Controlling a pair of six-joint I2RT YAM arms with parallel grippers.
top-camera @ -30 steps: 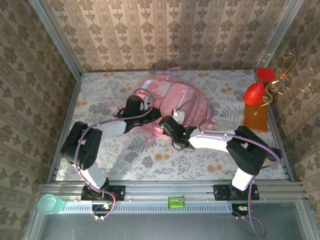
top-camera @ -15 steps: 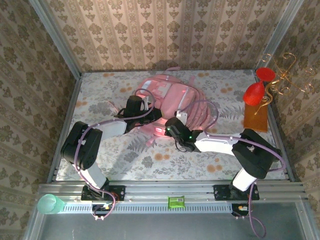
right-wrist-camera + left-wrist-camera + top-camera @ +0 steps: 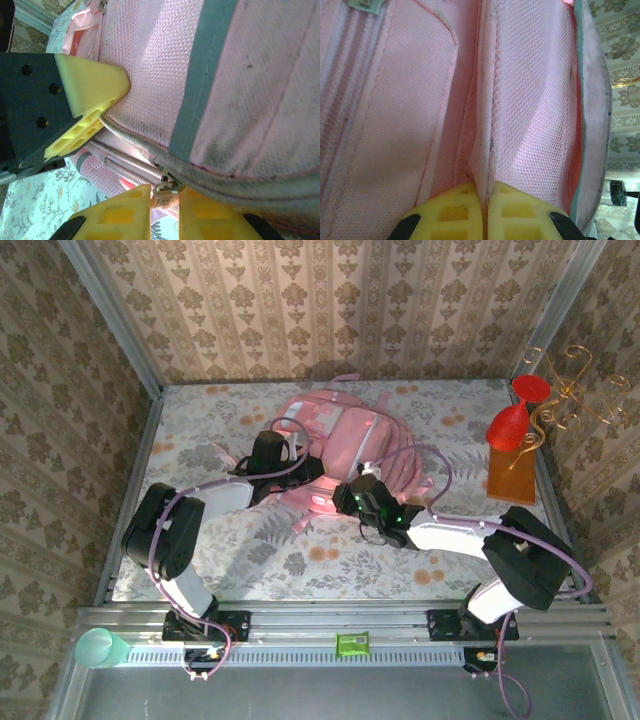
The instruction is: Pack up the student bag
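The student bag (image 3: 345, 430), a large soft pink backpack, lies in the middle of the floral table, and its pink mesh (image 3: 420, 100) fills the left wrist view. My left gripper (image 3: 298, 462) is at the bag's near left side. Its yellow fingers (image 3: 452, 212) are shut on a raised fold of the pink fabric (image 3: 484, 165). My right gripper (image 3: 345, 497) is at the bag's near edge and is part open around a small pink zipper pull (image 3: 167, 196) below a grey zipper line (image 3: 140, 142). The left gripper's yellow finger (image 3: 90, 92) presses on the bag just above that zipper.
At the right edge a red goblet-shaped thing (image 3: 512, 425) stands on an orange-brown board (image 3: 512, 478) beside a gold wire stand (image 3: 570, 390). A green cup (image 3: 100, 648) and a small green packet (image 3: 352, 643) sit on the front rail. Wallpapered walls close in three sides.
My right gripper has moved to the right along the bag's near edge and its arm has swung out to the right. The left arm has stayed still on the fabric.
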